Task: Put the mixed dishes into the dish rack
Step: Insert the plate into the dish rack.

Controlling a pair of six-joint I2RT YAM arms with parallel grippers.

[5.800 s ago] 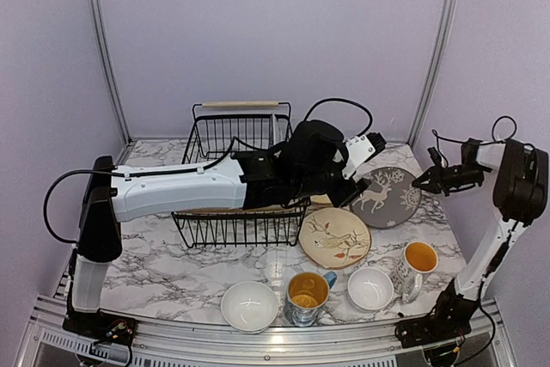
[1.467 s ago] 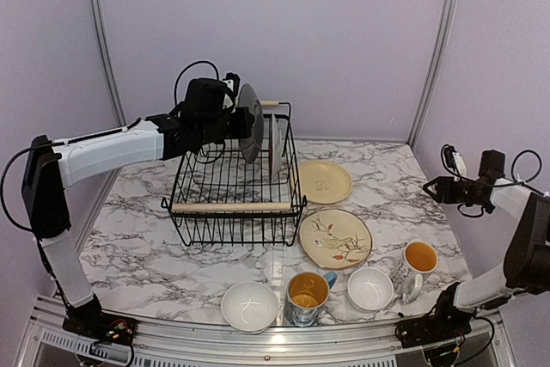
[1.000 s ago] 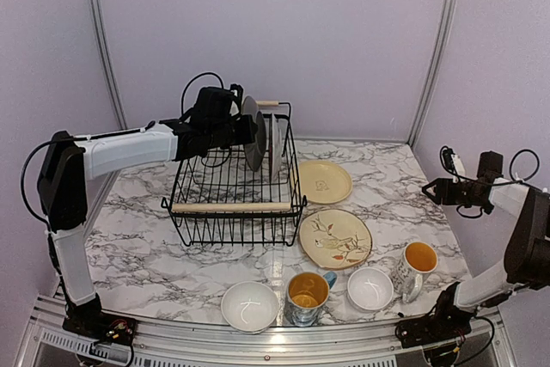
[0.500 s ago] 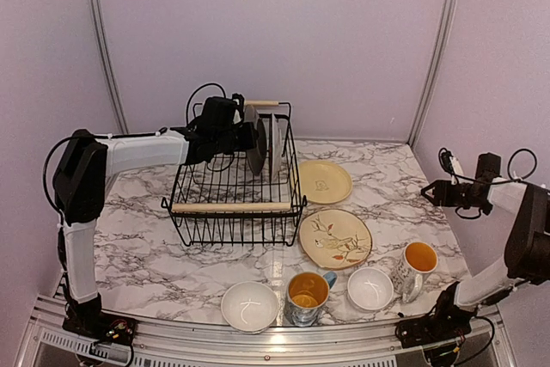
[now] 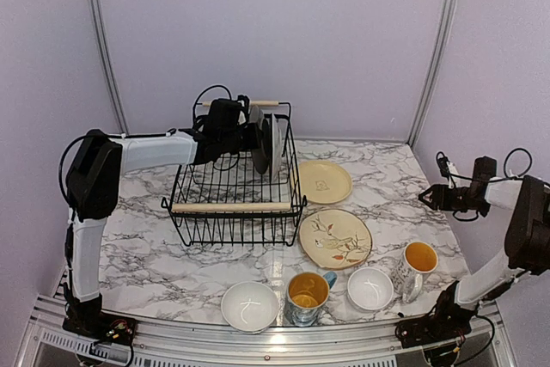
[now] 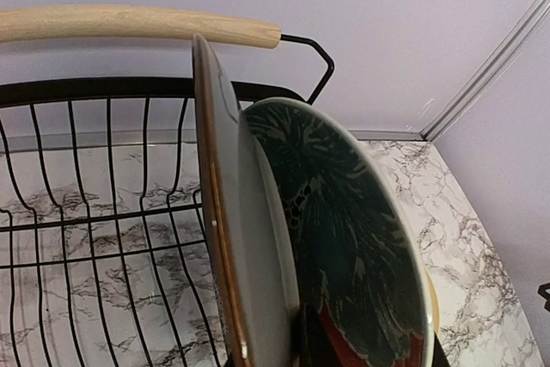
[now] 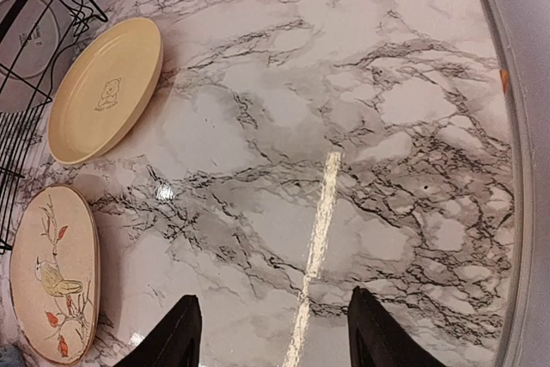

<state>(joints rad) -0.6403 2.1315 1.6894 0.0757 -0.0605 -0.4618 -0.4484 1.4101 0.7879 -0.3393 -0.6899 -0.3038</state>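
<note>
Your left jaws clamp the grey plate (image 6: 253,238) upright beside the teal plate (image 6: 361,238) in the dish rack (image 5: 232,207); right jaws half-open, empty.

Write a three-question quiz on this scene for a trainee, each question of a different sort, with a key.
1. True or false: the pale yellow plate stands in the dish rack.
2. What is the left gripper closed on? A: a mug. B: the grey plate. C: a white bowl.
3. Fill in: the right gripper, holding nothing, has its jaws ____.

Key
1. False: it lies flat on the table, right of the rack.
2. B: the plate is on edge inside the rack.
3. Open.
</note>
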